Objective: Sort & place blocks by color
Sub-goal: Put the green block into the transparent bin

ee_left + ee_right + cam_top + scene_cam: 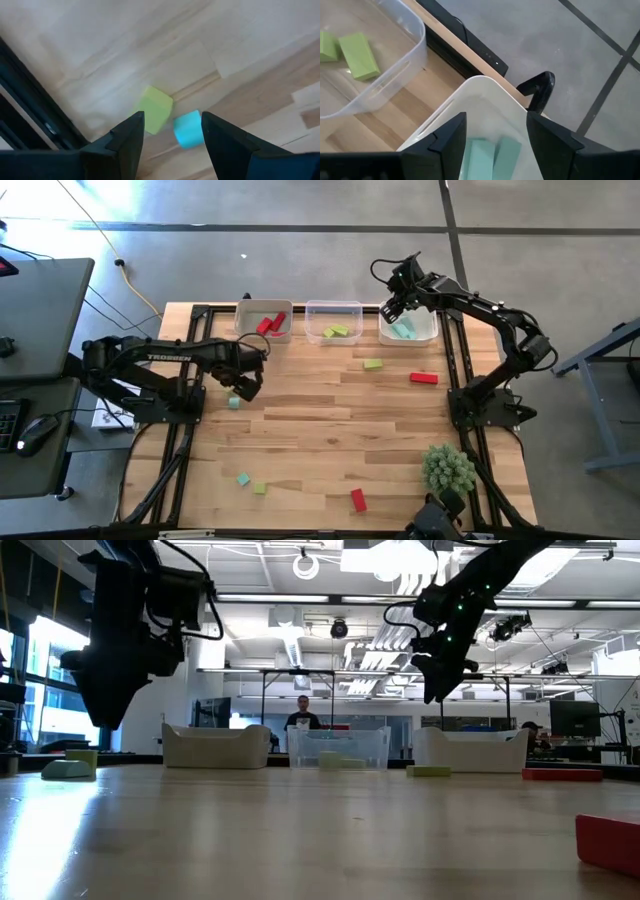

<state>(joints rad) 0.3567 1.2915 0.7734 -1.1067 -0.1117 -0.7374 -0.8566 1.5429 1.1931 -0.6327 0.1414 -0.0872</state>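
Observation:
My left gripper (245,387) hangs open, pointing down, near the table's left edge. Below it a yellow-green block (156,109) and a teal block (187,129) lie side by side on the wood, clear of the fingers. The high view shows only the teal block (233,402). My right gripper (393,308) is open above the right white bin (425,332), which holds teal blocks (490,155). The left white bin (250,315) holds red blocks (270,324). The clear middle bin (350,308) holds yellow-green blocks (336,331).
Loose elsewhere on the table are a yellow-green block (373,364), a red block (423,378), a teal block (242,478), a yellow-green block (260,488) and a red block (358,500). A spiky green plant ball (448,470) sits near the right front corner.

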